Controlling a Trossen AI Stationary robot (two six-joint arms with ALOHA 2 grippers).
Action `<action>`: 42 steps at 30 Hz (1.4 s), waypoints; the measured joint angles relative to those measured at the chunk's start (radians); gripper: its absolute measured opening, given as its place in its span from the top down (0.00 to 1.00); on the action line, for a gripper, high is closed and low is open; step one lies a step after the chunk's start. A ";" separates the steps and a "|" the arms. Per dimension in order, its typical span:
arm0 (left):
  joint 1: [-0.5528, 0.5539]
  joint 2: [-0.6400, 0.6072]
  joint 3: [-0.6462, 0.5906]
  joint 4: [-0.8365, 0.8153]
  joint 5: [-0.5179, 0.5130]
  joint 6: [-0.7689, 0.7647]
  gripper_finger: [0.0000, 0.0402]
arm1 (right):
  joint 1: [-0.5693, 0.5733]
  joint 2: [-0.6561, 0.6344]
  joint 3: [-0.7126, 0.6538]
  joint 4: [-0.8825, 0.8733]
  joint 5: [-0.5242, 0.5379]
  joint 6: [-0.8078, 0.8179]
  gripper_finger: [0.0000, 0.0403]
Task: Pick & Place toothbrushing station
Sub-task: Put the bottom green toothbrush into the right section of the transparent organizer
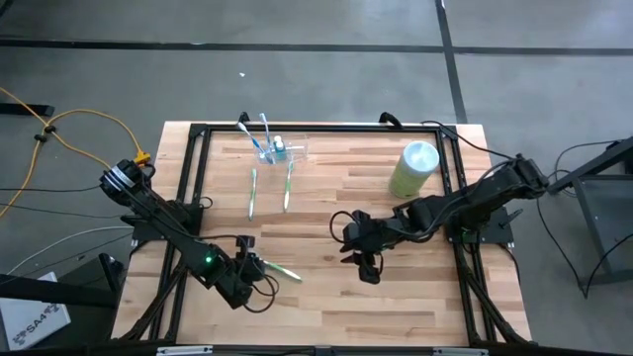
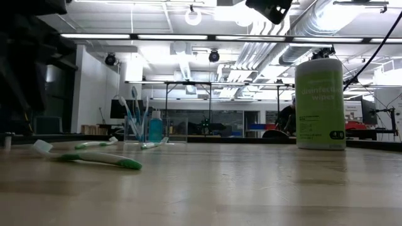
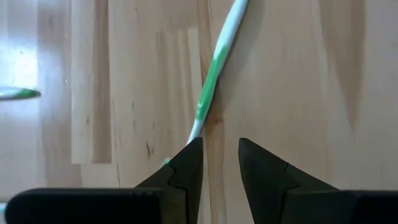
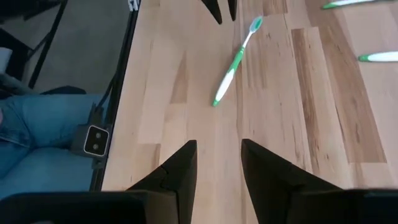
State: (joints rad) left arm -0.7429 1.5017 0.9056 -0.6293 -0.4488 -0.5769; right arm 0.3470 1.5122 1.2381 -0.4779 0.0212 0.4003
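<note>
The toothbrushing station (image 1: 287, 154), a small clear holder with two toothbrushes and a blue item standing in it, sits at the table's far edge, left of the middle (image 2: 146, 129). A green-and-white toothbrush (image 1: 282, 270) lies flat on the wood near the front left (image 3: 211, 81). My left gripper (image 3: 221, 158) hovers open just over its head end, which one finger hides. My right gripper (image 1: 368, 269) hangs open above bare wood near the table's middle (image 4: 219, 158), with nothing between its fingers.
Two more toothbrushes (image 1: 252, 193) (image 1: 289, 186) lie side by side in front of the holder. A light green wipes canister (image 1: 413, 168) stands at the far right (image 2: 319, 103). Black frame rails (image 1: 188, 198) edge the table. A person's leg in jeans (image 4: 37, 124) shows beyond the table's edge.
</note>
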 joint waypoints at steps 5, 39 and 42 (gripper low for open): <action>0.007 0.000 -0.002 0.064 0.006 0.039 0.76 | 0.000 0.020 -0.001 0.009 -0.001 0.017 0.71; 0.105 0.055 0.000 0.191 0.084 0.433 0.76 | 0.007 0.034 0.000 0.045 -0.024 0.014 0.71; 0.122 0.065 0.000 0.193 0.076 0.485 0.76 | 0.013 0.034 0.000 0.045 -0.024 0.015 0.71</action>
State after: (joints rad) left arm -0.6204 1.5664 0.9054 -0.4362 -0.3725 -0.0922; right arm 0.3599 1.5467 1.2383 -0.4333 -0.0026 0.4149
